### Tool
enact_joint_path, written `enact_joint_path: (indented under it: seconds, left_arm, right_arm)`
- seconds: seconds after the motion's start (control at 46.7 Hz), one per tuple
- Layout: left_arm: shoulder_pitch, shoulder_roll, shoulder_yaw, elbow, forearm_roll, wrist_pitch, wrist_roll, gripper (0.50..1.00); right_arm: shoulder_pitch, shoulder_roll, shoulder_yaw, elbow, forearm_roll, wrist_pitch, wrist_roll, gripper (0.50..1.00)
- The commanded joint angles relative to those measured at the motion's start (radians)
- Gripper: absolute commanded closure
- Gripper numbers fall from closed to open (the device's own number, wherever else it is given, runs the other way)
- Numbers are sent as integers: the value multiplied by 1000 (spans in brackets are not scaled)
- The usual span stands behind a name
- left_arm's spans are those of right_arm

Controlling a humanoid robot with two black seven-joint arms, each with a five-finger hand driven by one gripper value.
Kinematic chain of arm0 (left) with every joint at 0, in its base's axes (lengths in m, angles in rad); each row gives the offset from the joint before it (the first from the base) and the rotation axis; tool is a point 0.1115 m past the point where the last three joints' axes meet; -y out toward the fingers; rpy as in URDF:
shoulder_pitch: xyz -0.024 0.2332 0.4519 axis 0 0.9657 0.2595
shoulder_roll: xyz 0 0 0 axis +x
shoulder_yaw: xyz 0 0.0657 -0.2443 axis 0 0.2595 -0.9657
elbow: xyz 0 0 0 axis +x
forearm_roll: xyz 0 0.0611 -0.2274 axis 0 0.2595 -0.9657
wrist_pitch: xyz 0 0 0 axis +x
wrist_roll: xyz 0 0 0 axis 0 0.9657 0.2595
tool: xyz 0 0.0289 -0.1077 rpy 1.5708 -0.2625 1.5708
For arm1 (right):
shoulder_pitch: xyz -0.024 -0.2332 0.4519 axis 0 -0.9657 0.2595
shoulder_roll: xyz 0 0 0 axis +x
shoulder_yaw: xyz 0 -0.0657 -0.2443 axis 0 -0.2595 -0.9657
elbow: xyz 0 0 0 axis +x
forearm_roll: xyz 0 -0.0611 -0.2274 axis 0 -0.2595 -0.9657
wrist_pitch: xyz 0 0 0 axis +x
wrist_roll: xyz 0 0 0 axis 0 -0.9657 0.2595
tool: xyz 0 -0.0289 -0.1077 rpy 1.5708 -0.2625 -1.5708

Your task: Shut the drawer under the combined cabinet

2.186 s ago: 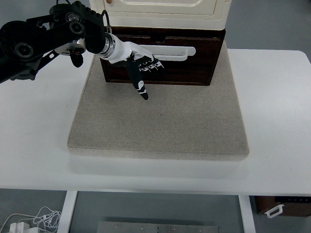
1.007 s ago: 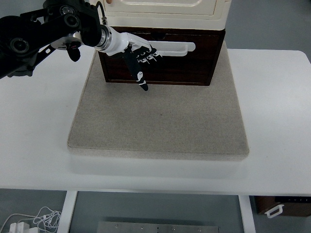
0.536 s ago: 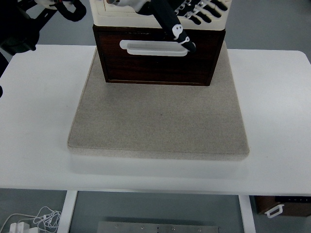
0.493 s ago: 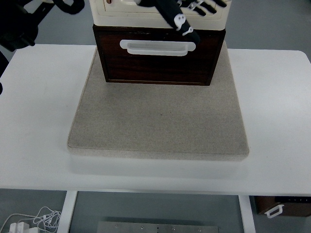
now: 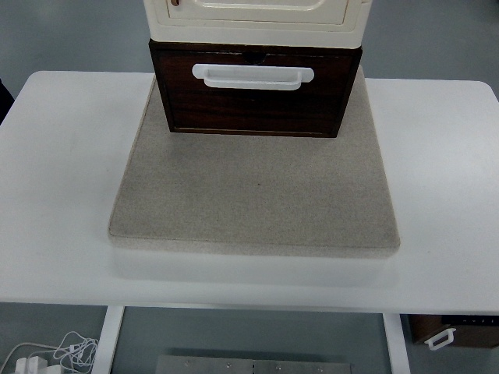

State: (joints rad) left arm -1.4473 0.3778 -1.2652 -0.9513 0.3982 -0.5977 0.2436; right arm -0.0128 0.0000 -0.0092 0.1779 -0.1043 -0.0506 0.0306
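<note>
A dark brown wooden drawer (image 5: 253, 105) with a white handle (image 5: 253, 75) sits under a cream cabinet (image 5: 257, 17) at the top of the picture. The drawer front stands nearly flush below the cabinet's cream body, with only a thin dark strip of its top showing. Neither hand shows in this view, only a bit of black arm at the left edge.
The cabinet stands on a grey-beige mat (image 5: 253, 195) that lies on a white table (image 5: 62, 171). Below the table's near edge, white cables (image 5: 47, 357) lie on the floor at the left, and a dark box (image 5: 456, 331) sits at the right.
The left hand pressed at the drawer front, then rose over the cabinet and left the picture. The drawer moved back under the cabinet.
</note>
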Motion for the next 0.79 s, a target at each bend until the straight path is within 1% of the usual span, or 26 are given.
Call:
enact_joint_path:
  seconds: [0.0,0.15,0.193,0.279,0.364,0.6,0.707,0.771]
  left_arm:
    - [-1,15,-23,55,-2,55,-26,500]
    - [4,36,-42,164,-53,85,-81,500]
    - [4,36,-42,206,-82,117,-98,500]
    - [-4,36,-42,281,-146,205,-119,500]
    - [-7,41,-42,338,-202,249,-124,500]
    - [5,59,-42,471,-277,288,-138,500]
    - [13,59,-37,572,-352,299,-138,500]
    - [19,59,-26,615,-384,299,-139,500]
  right_arm:
    - [-1,0,0,0,0,0,0,548]
    - [1,0,0,0,0,0,0,548]
    - [1,0,0,0,0,0,0,548]
    - [1,0,2,0,0,0,0,548]
    - [1,0,0,0,0,6,0,548]
    - [-1,0,-2,0,0,6,0,548]
    - [-1,0,-2,0,0,5,0,548]
    - [-1,0,-2,0,0,6,0,548]
